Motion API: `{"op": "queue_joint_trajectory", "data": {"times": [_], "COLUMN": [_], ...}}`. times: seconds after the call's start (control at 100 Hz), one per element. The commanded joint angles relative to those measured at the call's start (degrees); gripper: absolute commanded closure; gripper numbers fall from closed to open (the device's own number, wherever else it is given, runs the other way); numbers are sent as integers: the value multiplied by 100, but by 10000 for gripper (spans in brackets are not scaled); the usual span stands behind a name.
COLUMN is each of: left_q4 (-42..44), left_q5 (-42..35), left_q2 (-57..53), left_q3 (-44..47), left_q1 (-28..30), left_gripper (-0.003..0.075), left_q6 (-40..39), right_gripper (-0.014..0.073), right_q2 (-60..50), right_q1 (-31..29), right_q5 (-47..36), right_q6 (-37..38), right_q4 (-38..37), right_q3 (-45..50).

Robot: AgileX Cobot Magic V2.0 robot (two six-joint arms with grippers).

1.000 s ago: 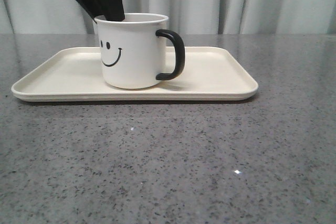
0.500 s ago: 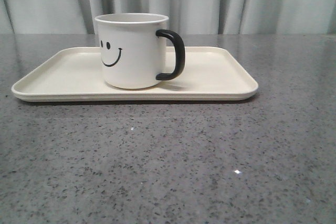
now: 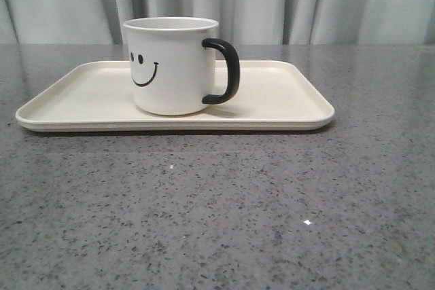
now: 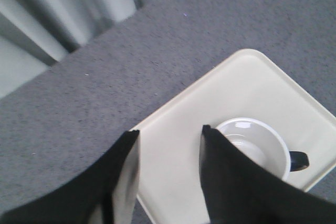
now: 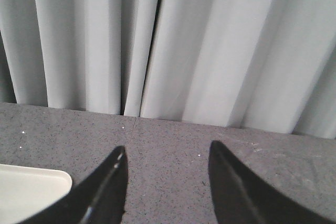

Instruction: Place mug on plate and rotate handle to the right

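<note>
Gone from the front view is the dark left arm that hung behind the mug point(image 3: 173, 66) a second ago; only curtain point(image 3: 272, 1) now shows above the rim. From left to right, the plate point(image 3: 61, 100) lies lengthwise across the grey table point(image 3: 217, 202), the mug stands upright left of its middle, and the handle point(image 3: 228, 71) points right. The left gripper point(image 4: 169, 136), raised and spread empty, sits above and beside the mug, the nearer arm. The right gripper point(image 5: 167, 153), also spread empty, faces the curtain, well apart. The task looks complete.
</note>
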Motion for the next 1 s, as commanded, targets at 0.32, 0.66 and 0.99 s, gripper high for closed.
{"op": "queue_joint_trajectory", "data": {"times": [0.32, 0.66, 0.99], "left_q4": [1262, 2100, 2859], "left_q5": [-20, -20, -59], "left_q2": [-1851, -3255, -4068], "left_q3": [441, 2358, 3768], "left_q1": [-42, -42, -42], "left_gripper": [437, 437, 725], "left_q6": [-429, -747, -1376], "right_gripper": [220, 220, 220], "right_q2": [22, 22, 22], "right_q1": [5, 5, 5], "right_q5": [-428, -423, -244], "right_q6": [-30, -30, -30], "right_q4": [-56, -56, -56], "right_q3": [-140, -140, -140]}}
